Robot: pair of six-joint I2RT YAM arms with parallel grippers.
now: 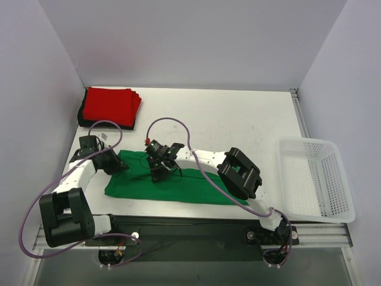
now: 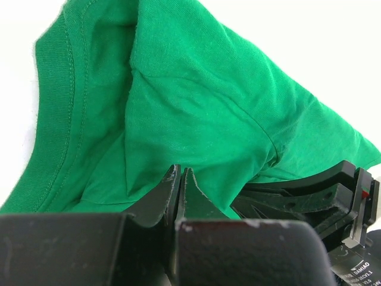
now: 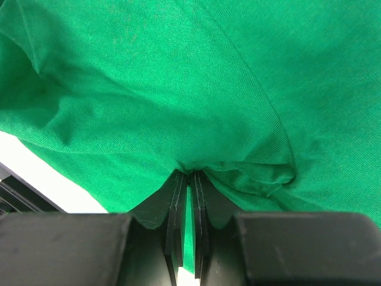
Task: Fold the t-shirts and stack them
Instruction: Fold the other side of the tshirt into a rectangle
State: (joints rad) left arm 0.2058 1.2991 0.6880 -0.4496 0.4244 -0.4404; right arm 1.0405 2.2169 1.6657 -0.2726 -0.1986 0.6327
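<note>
The green shirt [image 1: 178,186] lay along the worktop's [image 1: 238,125] near edge, with the left tool [image 1: 116,164] and right tool [image 1: 162,171] each pinching its fabric. A clean fold probably needed both lifting together, cloth taut, edges matched, before joining the red stack [image 1: 110,106].
</note>
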